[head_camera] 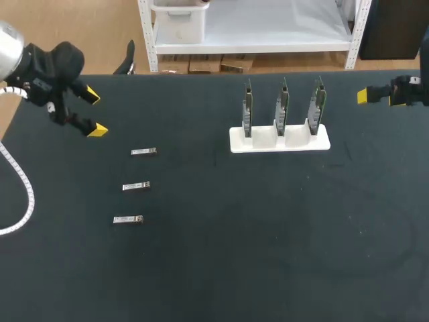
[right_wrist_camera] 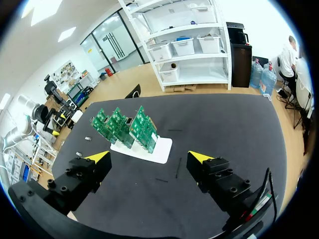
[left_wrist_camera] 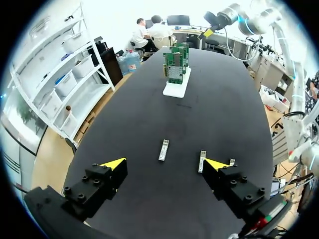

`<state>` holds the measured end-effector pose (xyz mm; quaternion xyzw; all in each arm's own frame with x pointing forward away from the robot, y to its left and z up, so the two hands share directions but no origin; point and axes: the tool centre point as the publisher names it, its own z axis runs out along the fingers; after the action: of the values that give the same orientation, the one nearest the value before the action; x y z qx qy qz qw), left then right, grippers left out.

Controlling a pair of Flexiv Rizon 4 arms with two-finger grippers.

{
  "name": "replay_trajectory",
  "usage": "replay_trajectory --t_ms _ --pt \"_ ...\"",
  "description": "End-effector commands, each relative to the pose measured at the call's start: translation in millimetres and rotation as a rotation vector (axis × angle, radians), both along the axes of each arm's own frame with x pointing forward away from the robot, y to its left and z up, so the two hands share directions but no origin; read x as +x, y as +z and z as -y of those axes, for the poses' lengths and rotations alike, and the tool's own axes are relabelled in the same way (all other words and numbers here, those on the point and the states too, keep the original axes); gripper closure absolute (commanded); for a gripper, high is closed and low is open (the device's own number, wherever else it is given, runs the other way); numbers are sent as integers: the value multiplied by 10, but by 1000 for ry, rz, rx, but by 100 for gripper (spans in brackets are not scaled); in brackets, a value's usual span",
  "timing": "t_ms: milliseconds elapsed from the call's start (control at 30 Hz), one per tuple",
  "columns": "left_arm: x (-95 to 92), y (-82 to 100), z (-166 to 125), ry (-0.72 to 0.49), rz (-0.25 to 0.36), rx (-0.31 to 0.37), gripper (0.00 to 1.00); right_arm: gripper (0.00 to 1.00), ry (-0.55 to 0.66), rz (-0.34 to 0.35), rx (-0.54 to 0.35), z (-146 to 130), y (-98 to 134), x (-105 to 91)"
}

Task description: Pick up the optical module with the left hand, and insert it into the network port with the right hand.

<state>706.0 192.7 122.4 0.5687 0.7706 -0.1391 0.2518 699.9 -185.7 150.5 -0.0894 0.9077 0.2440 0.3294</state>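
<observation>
Three optical modules (head_camera: 136,186), well apart from the card stand (head_camera: 279,141)

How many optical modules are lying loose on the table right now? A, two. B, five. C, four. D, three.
D: three optical modules lie in a column on the black table, each apart from the others.
</observation>
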Motion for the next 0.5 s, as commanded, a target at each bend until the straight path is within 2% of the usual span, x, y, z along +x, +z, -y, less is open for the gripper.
replay_trajectory --t_ms 33,67,100,200,233,333,367,400,433,500 --pt "6 -4 -3 -3 0 -1 0 0 -4 0 -3 -9 3 -4" --pt "6 -4 -3 -3 0 -1 0 0 -4 0 -3 -9 3 -4" --pt "31 3 -1 17 7 43 0 0 -4 0 -3 -9 3 -4" --pt "113 -57 57 -22 17 241 0 0 -4 0 -3 -9 3 -4" --pt "138 -70 81 -18 16 270 0 0 -4 0 -3 -9 3 -4" --pt "196 -120 166 -97 46 331 0 0 -4 0 -3 -9 3 -4" --pt "204 -141 200 -133 44 312 0 0 -4 0 -3 -9 3 -4" --pt "222 -174 223 -134 21 284 0 0 -4 0 -3 -9 3 -4" --pt "251 -222 239 -118 13 287 0 0 -4 0 -3 -9 3 -4" --pt "270 -295 267 -146 -3 329 0 0 -4 0 -3 -9 3 -4"
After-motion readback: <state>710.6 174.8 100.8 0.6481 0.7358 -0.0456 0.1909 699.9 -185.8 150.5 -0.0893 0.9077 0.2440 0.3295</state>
